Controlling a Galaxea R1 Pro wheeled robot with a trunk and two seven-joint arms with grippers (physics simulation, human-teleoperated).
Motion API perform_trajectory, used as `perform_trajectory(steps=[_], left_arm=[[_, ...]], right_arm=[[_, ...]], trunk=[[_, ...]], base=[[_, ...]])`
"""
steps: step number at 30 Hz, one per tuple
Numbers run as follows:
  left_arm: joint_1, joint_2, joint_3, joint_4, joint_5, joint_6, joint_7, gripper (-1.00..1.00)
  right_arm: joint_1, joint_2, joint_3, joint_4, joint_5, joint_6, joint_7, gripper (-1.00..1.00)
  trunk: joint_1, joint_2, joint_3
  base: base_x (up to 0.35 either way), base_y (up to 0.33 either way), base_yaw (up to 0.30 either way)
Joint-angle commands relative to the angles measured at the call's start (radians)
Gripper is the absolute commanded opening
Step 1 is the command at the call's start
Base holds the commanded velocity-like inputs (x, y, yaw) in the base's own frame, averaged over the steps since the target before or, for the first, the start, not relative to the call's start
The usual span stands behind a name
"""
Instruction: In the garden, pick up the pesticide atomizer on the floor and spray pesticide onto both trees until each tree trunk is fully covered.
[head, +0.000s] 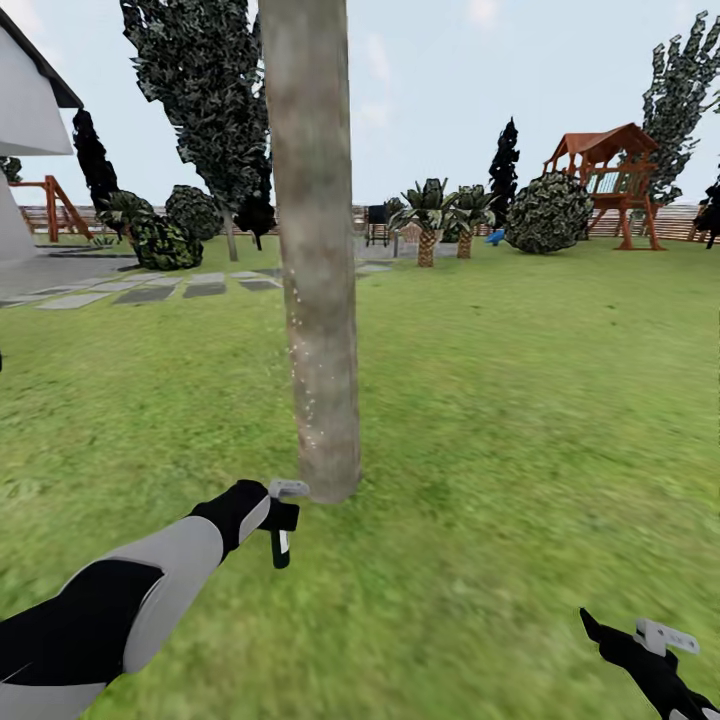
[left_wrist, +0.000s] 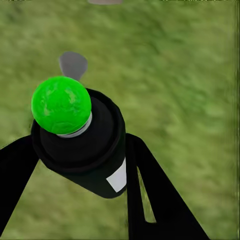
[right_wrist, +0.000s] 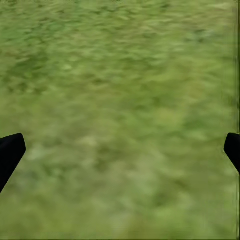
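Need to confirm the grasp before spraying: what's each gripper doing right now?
Left gripper: shut on the pesticide atomizer, near the tree trunk.
Right gripper: open, empty, over grass.

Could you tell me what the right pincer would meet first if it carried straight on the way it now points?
Most likely the grass: the right pincer stands open with nothing between its fingertips and the lawn, though depth is unclear.

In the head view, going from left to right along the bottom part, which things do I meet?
Left arm → pesticide atomizer in the left gripper → tree trunk → open grass → right gripper.
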Motion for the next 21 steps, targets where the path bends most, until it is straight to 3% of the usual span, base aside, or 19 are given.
perform_trajectory(steps=[1,9,15,21], left_arm=[[-0.001,0.000,-0.008,-0.001,0.007,0.005,-0.001,-1.00],[-0.001,0.000,-0.008,-0.001,0.007,0.005,-0.001,-1.00],[-0.001,-0.002,-0.010,-0.001,0.007,0.006,0.000,-1.00],[0.000,-0.013,-0.010,-0.001,0.007,0.006,0.000,-1.00]], right_arm=[[0.000,0.000,-0.007,0.001,-0.003,0.000,0.009,1.00],[0.000,0.000,-0.007,0.001,-0.003,0.000,0.009,1.00],[0.000,0.000,-0.007,0.001,-0.003,0.000,0.009,1.00],[0.000,0.000,-0.007,0.001,-0.003,0.000,0.009,1.00]], trunk=[[0.000,0.000,-0.001],[0.000,0.000,-0.001],[0.000,0.000,-0.001],[0.000,0.000,-0.001]], base=[[0.000,-0.329,0.099],[0.000,-0.317,0.220],[0.003,-0.053,0.250],[0.077,-0.233,0.251]])
